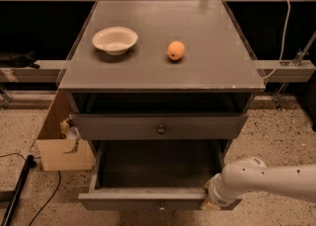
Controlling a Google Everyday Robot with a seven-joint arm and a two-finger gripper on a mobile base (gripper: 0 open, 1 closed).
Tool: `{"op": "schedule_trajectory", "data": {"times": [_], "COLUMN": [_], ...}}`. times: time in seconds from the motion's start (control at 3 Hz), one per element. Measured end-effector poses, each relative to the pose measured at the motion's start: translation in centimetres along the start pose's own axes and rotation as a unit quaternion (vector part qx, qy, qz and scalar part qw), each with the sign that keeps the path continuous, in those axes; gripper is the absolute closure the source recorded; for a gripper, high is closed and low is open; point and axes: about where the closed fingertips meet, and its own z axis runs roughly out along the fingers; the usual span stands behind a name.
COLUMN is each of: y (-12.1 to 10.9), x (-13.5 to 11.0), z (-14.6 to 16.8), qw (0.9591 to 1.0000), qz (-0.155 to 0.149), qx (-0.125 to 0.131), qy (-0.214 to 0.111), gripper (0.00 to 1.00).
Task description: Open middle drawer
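The middle drawer (148, 199) is pulled far out of the dark grey cabinet. Its grey box interior (158, 163) is empty, and its long flat front with a small knob (160, 207) is near the bottom edge of the view. My gripper (211, 201) is on the end of the white arm (266, 180), which reaches in from the right. It sits against the right end of this drawer's front. The taller-fronted top drawer (123, 127) with its round knob (161, 130) sits above it. The lowest drawer is out of view.
A white bowl (115, 40) and an orange (176, 50) lie on the cabinet top (212, 67). A cardboard box (61, 146) stands on the speckled floor left of the cabinet. A black cable (19, 190) runs at the lower left. Rails and dark shelving are behind.
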Motion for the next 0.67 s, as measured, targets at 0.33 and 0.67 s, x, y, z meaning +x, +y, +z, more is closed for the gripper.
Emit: {"op": "schedule_trajectory", "data": {"times": [0.33, 0.67], "y": [2.63, 3.44], "x": [1.68, 1.56], "z": [-0.5, -0.74], "qw": [1.0, 1.0], "qz": [0.0, -0.002], "qx": [-0.002, 0.003], "qy": [0.006, -0.004], "gripper": [0.72, 0.95]}}
